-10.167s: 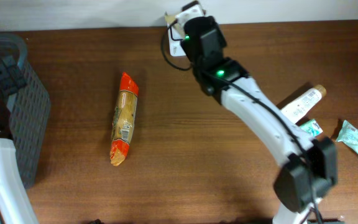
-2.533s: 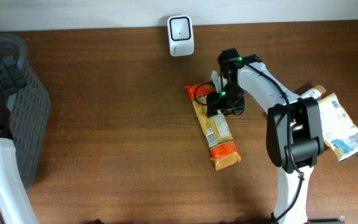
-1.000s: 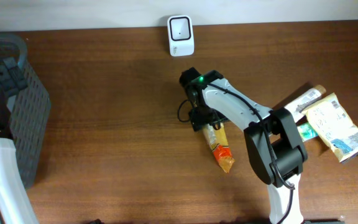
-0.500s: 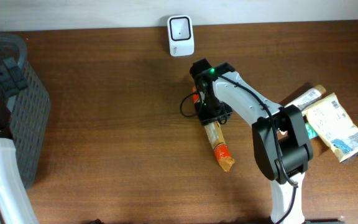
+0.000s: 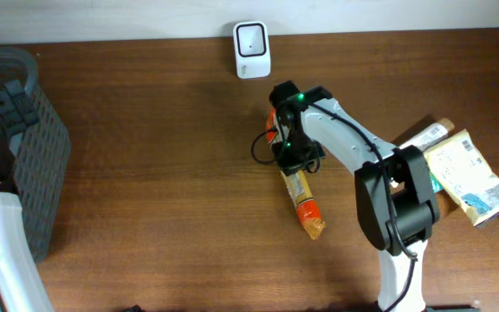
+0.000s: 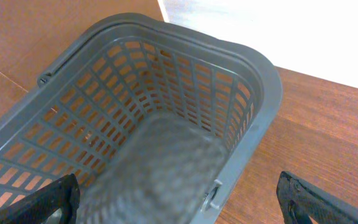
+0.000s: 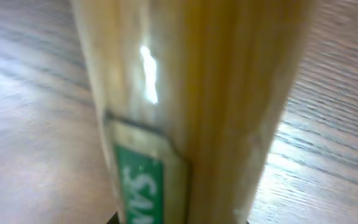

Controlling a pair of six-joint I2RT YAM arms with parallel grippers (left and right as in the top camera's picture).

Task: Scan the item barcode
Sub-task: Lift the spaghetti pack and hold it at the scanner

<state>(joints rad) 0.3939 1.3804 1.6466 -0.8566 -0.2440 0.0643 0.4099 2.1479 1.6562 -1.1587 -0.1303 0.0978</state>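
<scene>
A long orange and tan snack packet (image 5: 305, 201) lies slanted on the brown table, below the white scanner (image 5: 251, 39) at the back edge. My right gripper (image 5: 291, 154) sits on the packet's upper half, shut on it. Up close in the right wrist view the packet (image 7: 191, 106) fills the frame, with a green label, and the right gripper (image 7: 178, 219) shows only as dark tips at the bottom edge on either side of it. I see no barcode on the packet. My left gripper (image 6: 185, 205) stands wide open above the grey basket (image 6: 166, 37), holding nothing.
The grey basket (image 5: 48, 152) stands at the table's left edge. At the far right lie a cream packet with a barcode (image 5: 468, 178), a white tube (image 5: 423, 143) and a small teal packet (image 5: 431, 179). A black cable loops left of the right gripper.
The right gripper has closed onto the snack packet and shifted slightly up and right along it. The packet has not moved. The left arm has not moved.
</scene>
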